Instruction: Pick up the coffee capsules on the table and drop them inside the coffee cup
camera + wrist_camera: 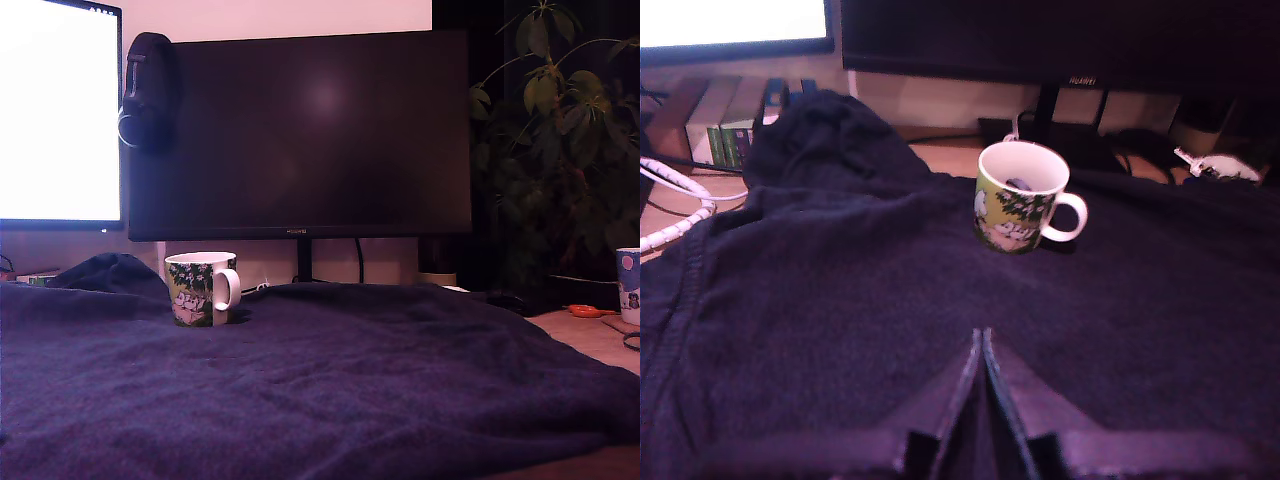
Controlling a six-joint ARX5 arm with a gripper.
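Capsule (1019, 183) lying inside the cup (1018, 197) on the blanket-covered bench (840, 300), end effector (983, 345) clenched and empty well short of it: drop apparently complete, next move only a search for further capsules.

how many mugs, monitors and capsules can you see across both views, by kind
Mugs: 2, the coffee cup on the blanket, and a pale blue cup at the exterior view's right edge
Monitors: 2, one dark, one lit
Capsules: 1, a dark pod inside the coffee cup
Total: 5
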